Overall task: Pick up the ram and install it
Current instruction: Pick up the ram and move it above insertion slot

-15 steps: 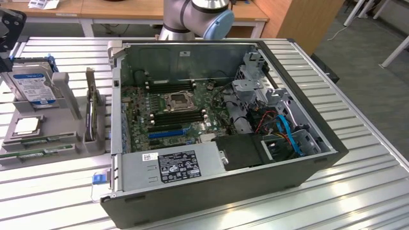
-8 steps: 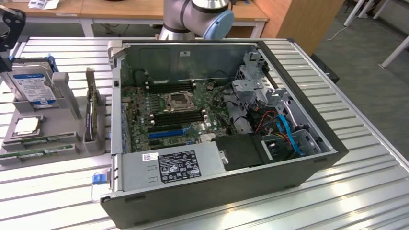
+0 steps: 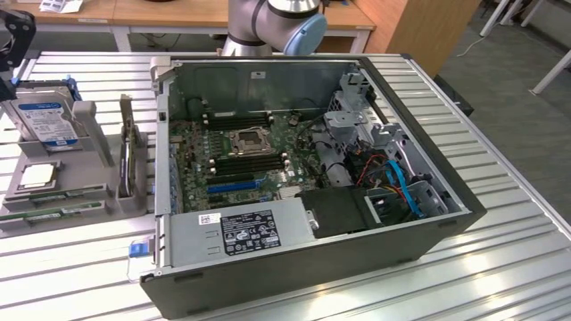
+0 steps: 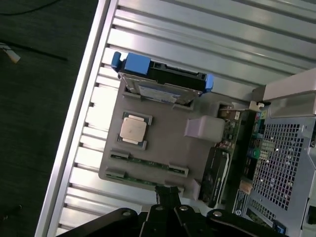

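Two ram sticks, thin and green, lie side by side in slots of a grey holder [image 3: 89, 200] at the exterior view's left: one ram stick [image 3: 55, 196] [image 4: 148, 162], the other ram stick [image 3: 49, 215] [image 4: 140, 180] beside it. My gripper [image 4: 168, 195] hangs well above the holder, shut, with nothing between its fingers. In the wrist view its tips overlap one end of the nearer stick. The arm's dark wrist [image 3: 15, 30] shows above the holder. The open computer case [image 3: 312, 167] lies on the table with its motherboard memory slots [image 3: 245, 164] exposed.
The holder also carries an upright hard drive [image 3: 45, 117] [image 4: 163, 81], a CPU chip [image 3: 37, 175] [image 4: 133, 129] and a green expansion card [image 3: 132, 160] [image 4: 217, 170] standing on edge. The slatted metal table [image 3: 499, 267] extends around the case. The arm's base [image 3: 267, 27] stands behind the case.
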Controlling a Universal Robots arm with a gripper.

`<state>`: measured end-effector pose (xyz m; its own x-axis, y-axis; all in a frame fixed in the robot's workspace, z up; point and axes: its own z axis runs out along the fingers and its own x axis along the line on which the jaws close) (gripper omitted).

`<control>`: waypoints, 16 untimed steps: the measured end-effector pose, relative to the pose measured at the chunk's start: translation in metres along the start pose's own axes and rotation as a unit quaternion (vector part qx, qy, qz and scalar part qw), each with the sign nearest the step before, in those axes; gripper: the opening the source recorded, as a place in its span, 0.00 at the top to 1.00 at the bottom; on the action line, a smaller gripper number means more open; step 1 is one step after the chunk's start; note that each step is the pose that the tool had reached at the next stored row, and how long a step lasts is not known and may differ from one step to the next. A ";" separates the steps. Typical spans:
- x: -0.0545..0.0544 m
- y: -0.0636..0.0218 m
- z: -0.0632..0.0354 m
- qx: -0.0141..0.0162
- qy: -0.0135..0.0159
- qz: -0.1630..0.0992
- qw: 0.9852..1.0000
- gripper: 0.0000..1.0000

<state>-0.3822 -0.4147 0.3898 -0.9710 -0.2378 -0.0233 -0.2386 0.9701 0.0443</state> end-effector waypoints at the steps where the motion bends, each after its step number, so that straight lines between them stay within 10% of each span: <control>1: 0.000 0.0000 0.0000 0.000 0.000 -0.006 1.000 0.90; 16: 0.000 0.0000 0.0000 -0.002 0.005 -0.105 0.994 0.90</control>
<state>-0.3822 -0.4147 0.3898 -0.9000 -0.4352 -0.0233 -0.4358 0.8990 0.0442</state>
